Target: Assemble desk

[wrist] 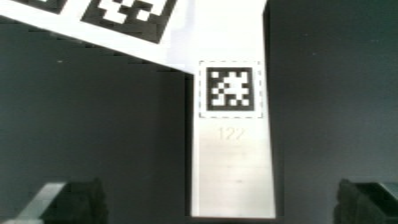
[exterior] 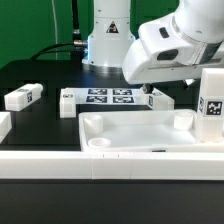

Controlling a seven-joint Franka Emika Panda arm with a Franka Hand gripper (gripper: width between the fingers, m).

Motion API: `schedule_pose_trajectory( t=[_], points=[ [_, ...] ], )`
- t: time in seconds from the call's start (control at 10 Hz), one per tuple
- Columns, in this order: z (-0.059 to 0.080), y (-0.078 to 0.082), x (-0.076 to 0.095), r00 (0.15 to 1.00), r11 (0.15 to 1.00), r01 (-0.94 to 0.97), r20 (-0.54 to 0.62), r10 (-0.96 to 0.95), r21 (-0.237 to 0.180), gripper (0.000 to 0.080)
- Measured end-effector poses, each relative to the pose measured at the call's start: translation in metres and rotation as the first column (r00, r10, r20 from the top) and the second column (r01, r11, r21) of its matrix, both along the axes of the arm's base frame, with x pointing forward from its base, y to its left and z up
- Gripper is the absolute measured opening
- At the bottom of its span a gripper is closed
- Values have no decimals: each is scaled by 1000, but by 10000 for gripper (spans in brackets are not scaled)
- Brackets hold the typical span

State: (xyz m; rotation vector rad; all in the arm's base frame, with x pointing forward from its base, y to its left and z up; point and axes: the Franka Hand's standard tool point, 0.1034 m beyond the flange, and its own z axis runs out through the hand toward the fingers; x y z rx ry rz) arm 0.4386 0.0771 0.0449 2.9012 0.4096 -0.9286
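Observation:
The white desk top (exterior: 140, 140) lies tray-side up at the front of the table. One tagged leg (exterior: 212, 105) stands upright at its corner on the exterior view's right. Another leg (exterior: 157, 98) lies flat on the black table beside the marker board (exterior: 110, 97). My gripper (exterior: 148, 89) hovers just over this leg. In the wrist view the leg (wrist: 231, 130) runs lengthwise between my dark fingers (wrist: 71, 202), with a clear gap on each side. The gripper (wrist: 222, 208) is open and holds nothing.
Two more tagged legs (exterior: 22, 96) (exterior: 68, 102) lie on the exterior view's left. A long low white rail (exterior: 100, 165) runs along the front. The marker board's corner (wrist: 107, 20) shows in the wrist view. The robot base (exterior: 108, 40) stands at the back.

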Motion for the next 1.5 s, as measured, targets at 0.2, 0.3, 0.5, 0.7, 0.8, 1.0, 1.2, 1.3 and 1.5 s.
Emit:
schedule_pose_trajectory(
  t=[0.2, 0.3, 0.5, 0.7, 0.8, 1.0, 1.2, 1.3, 1.5],
  points=[
    [-1, -1, -3, 1000, 1000, 0, -25, -1, -6, 648],
    [-4, -1, -4, 1000, 1000, 0, -26, 0, -5, 648],
    [-3, -4, -14, 987, 999, 0, -161, -6, -37, 648],
    [-5, -3, -11, 969, 998, -2, -246, -12, -59, 648],
    [-4, -4, -18, 949, 997, -6, -315, -19, -75, 648],
    [-5, -3, -14, 939, 997, -8, -345, -21, -83, 648],
    [-6, -3, -13, 942, 997, -8, -336, -19, -81, 648],
    [-8, -3, -13, 943, 997, -8, -333, -19, -80, 648],
    [-14, -2, -12, 946, 997, -8, -323, -18, -78, 648]
  ],
)
